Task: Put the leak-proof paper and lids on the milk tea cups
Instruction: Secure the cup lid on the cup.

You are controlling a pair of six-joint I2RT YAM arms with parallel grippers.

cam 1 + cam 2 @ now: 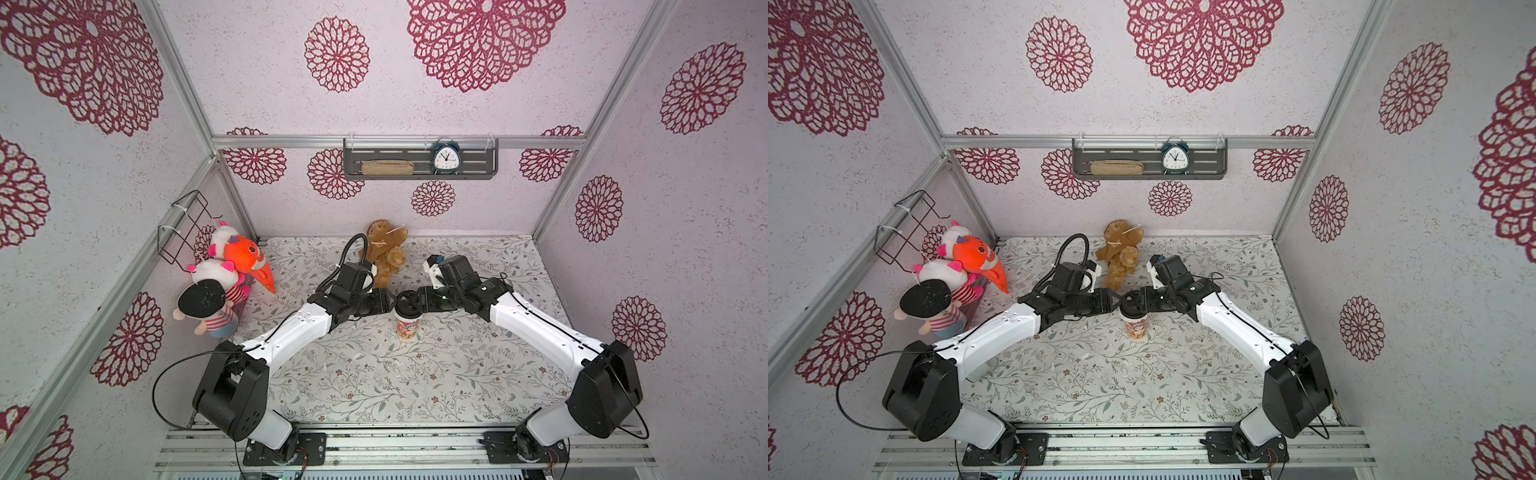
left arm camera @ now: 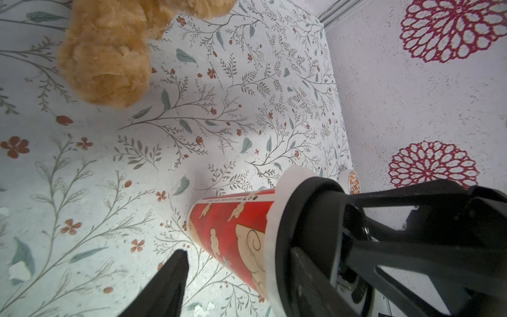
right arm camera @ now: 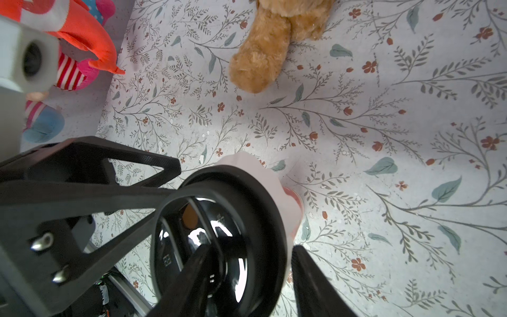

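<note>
The milk tea cup [image 1: 407, 328] stands upright near the middle of the counter [image 1: 374, 382], its long axis vertical. The two arms meet over its top. The left gripper [image 1: 386, 302] reaches in from the left and the right gripper [image 1: 419, 301] from the right, so neither is nearer than the other.

The leak-proof paper [image 2: 293, 173] already lies across the cup's rim. A black lid [image 2: 310, 219] sits on top of it, and only the paper's pale, wavy edge [image 3: 247, 164] shows around the lid.

In the left wrist view the left gripper's jaws are apart. One finger [image 2: 170, 282] hangs clear of the cup's printed side with bare counter between them, and the other is up at the lid.

The right gripper's jaws are also apart. One finger [image 3: 189, 280] crosses the lid's top and the other [image 3: 315, 285] is outside the rim, just beside the paper's edge. I cannot tell whether they pinch the rim.

The paper looks placed, so what remains is probably seating the lid squarely. That turns on pushing straight down the cup's axis. A sideways push from either arm could tip the tall cup or drag the thin sheet off centre.
</note>
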